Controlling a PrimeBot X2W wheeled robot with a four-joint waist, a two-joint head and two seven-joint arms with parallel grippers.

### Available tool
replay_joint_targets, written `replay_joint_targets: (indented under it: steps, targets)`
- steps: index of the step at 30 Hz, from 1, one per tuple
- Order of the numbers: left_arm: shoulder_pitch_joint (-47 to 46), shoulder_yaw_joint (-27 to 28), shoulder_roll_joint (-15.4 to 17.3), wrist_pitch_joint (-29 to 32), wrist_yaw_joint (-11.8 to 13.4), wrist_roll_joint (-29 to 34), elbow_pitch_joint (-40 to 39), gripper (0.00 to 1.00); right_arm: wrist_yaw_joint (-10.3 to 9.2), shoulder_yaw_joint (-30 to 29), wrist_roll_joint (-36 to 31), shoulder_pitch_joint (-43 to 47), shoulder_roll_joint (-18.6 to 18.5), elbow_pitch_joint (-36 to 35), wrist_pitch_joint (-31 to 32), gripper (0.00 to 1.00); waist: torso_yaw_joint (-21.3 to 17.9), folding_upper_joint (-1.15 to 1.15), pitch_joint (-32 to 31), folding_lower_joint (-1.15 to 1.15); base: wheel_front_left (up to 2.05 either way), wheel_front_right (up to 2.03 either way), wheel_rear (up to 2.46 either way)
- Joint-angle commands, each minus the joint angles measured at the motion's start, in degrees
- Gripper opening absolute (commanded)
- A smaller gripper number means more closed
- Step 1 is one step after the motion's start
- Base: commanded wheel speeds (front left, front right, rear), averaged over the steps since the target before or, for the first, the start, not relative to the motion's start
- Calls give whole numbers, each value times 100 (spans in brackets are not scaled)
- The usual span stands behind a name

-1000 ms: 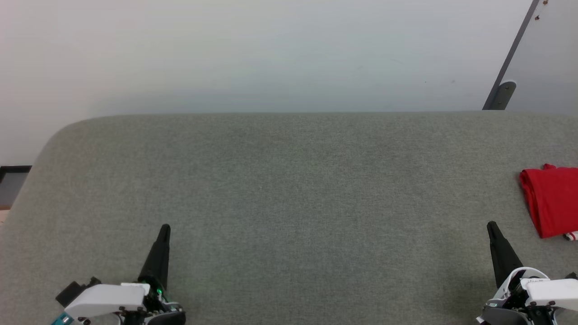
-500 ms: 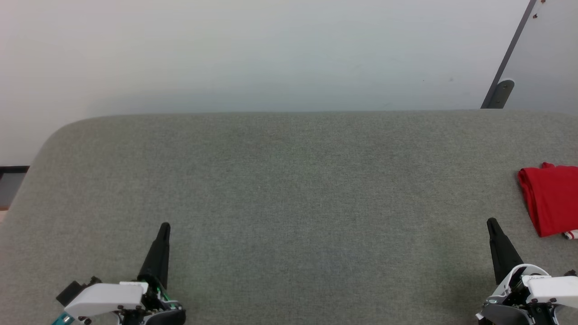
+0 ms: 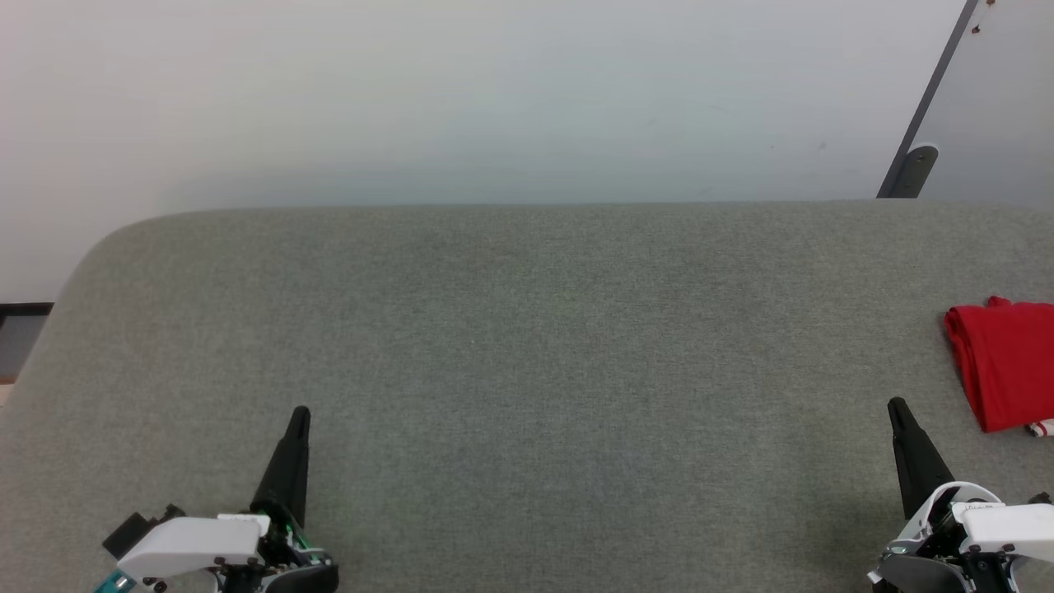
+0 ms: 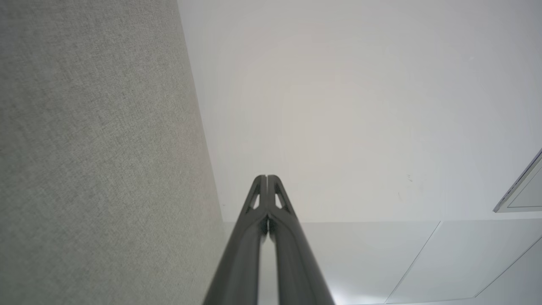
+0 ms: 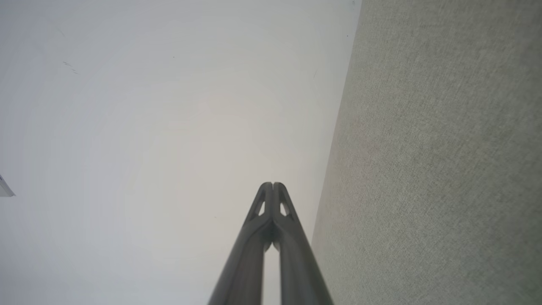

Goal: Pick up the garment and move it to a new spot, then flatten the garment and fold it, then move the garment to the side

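head view, garment: red garment [image 3: 1005, 366] lies in a compact, folded-looking block on the right end of the bench [image 3: 527, 329], cut by the frame edge.
head view, hands: left hand [image 3: 300, 413] over the bench's near left, right hand [image 3: 896, 405] over its near right; both pinched closed, empty.
head view, change: nothing moved over the last second; a slight early frame shift is the camera. judged: garment already set aside, task at or near its end.
left wrist view: left hand [image 4: 266, 178] fingers pressed together, nothing between; bench alongside, pale wall [image 4: 338, 106] ahead.
right wrist view: right hand [image 5: 273, 185] likewise closed on nothing.
view gap: head view gives the garment's place; wrist views give the tip-to-tip contact.
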Motion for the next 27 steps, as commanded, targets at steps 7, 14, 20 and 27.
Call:
replay_joint_targets:
  steps: [7,14,20,27]
  targets:
    - [-58,18,-13,14,0,34,6,0,-6,2,20,-17,18,-1,15,0,0,0,0,0,0,0,0]
    - [-59,25,-18,23,0,37,6,0,-6,2,21,-17,19,-1,14,0,0,0,0,0,0,0,0]
    - [-60,31,-22,26,0,33,7,0,-6,3,21,-17,19,-1,13,0,0,0,0,0,0,0,0]
    - [-60,36,-26,33,0,41,7,0,-6,3,22,-17,19,-1,13,0,0,0,0,0,0,0,0]
